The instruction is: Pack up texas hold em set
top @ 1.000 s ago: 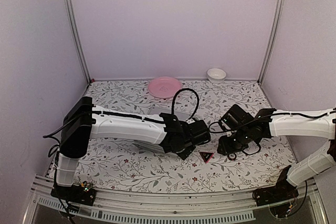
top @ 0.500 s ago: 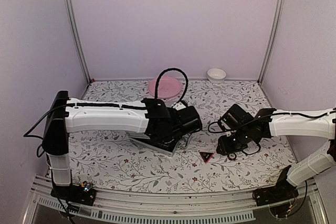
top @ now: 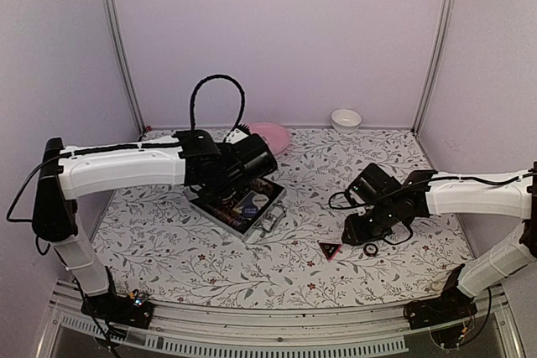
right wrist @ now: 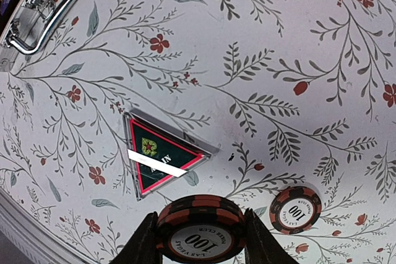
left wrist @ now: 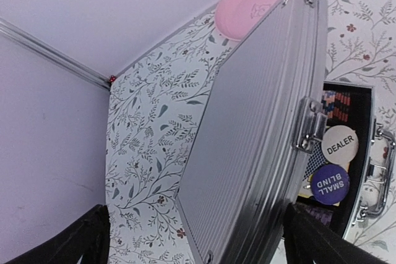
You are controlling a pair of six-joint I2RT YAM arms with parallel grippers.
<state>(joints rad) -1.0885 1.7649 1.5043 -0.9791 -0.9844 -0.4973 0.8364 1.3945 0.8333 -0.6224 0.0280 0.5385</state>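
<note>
The silver case (top: 252, 225) lies open at the table's centre, its black lining and contents showing. In the left wrist view its ribbed lid (left wrist: 260, 122) stands tilted up, with a DEALER button (left wrist: 340, 144) and a SMALL BLIND button (left wrist: 329, 183) inside. My left gripper (top: 252, 158) hangs open over the case's far side, and the lid fills the gap between its fingers (left wrist: 86, 239). My right gripper (top: 362, 228) is shut on a short red and dark chip stack (right wrist: 201, 230). The black-and-red triangle (right wrist: 159, 156) and a single loose chip (right wrist: 298, 209) lie on the table just beyond it.
A pink plate (top: 270, 136) sits behind the case, close to the left wrist. A small white bowl (top: 346, 119) stands at the back wall. The case's metal handle (right wrist: 46, 7) faces the right arm. Metal frame posts (top: 117, 48) rise at both back corners.
My left arm has swung back and to the left, away from the triangle. The case it covered now shows its open inside. The right arm has barely moved.
</note>
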